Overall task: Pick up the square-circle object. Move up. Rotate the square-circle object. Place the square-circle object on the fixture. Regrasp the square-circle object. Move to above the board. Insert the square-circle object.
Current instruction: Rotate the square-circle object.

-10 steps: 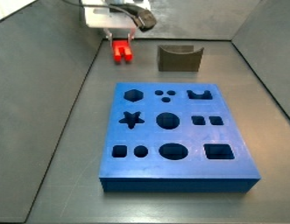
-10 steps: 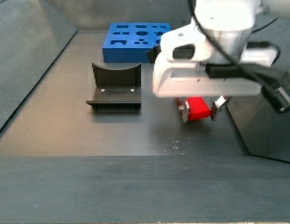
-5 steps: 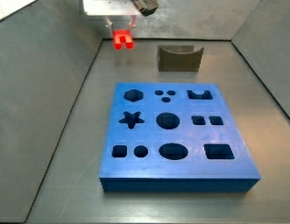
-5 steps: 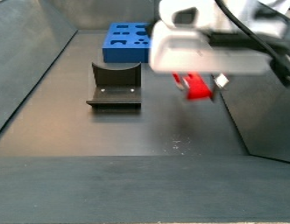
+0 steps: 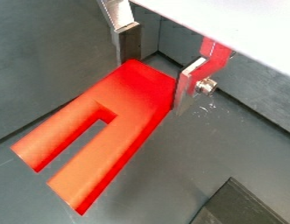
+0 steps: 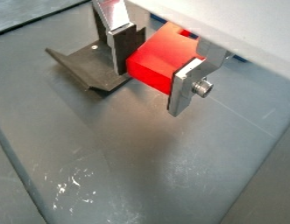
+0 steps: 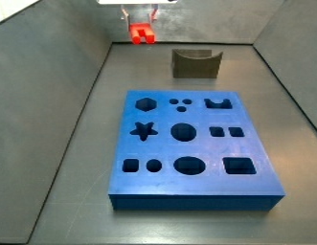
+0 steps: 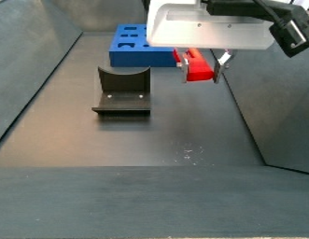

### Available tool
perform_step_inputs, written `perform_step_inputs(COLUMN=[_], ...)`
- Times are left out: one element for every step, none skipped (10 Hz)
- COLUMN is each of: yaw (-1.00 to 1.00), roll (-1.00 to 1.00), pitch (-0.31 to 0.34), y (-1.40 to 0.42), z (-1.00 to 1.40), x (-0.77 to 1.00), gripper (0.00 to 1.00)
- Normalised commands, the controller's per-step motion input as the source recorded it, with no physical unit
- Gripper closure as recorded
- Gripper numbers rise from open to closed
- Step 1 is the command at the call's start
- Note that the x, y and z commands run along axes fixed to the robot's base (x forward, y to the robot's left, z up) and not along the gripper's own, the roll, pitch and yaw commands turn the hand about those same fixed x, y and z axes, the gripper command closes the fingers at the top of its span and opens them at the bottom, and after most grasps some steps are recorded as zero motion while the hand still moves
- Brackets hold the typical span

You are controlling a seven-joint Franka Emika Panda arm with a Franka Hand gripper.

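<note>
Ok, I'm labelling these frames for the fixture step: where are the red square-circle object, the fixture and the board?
square-circle object (image 5: 106, 122): wrist view, on its flat red face, held between the gripper (image 5: 159, 63) jaws.
fixture (image 7: 196, 64): side view, on its front wall below the notch.
board (image 7: 199, 187): side view, on bare blue surface near its front edge.

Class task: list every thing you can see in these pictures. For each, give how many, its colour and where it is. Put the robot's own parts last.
board: one, blue, many shaped holes, flat on the floor.
fixture: one, olive-brown in a side view, dark in the others, notch in its top, on the floor beyond the board's far end.
square-circle object: one, red, two legs at its free end, clamped between the fingers, off the floor in both side views.
floor: one, dark grey, with grey walls around it.
gripper: one, silver fingers with dark pads, raised above the floor, shut on the square-circle object.
</note>
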Motion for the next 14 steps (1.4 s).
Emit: perform_step_inputs(yaw=[-1.0,-1.0,-1.0,-1.0,-1.0,-1.0,-1.0,-1.0,-1.0,-1.0,-1.0,-1.0,-1.0,-1.0], roll=[0.0,0.0,0.0,0.0,0.0,0.0,0.0,0.0,0.0,0.0,-0.01,-0.01,-0.01,-0.01], pitch=[-0.001,-0.001,-0.002,-0.003,-0.003,-0.003,-0.003,-0.003,-0.003,-0.004,-0.004,-0.004,-0.004,-0.004], y=[0.03,0.04,0.03,0.03,0.03,0.03,0.03,0.03,0.03,0.03,0.03,0.03,0.03,0.02], z=[-0.07,-0.07,-0.06,-0.05,-0.04,-0.04,-0.04,-0.03,-0.03,-0.03,-0.03,-0.03,-0.03,-0.03], x=[0.0,-0.01,0.0,0.01,0.01,0.01,0.01,0.01,0.01,0.01,0.01,0.01,0.01,0.01], gripper=[1.0,1.0,1.0,1.0,1.0,1.0,1.0,1.0,1.0,1.0,1.0,1.0,1.0,1.0])
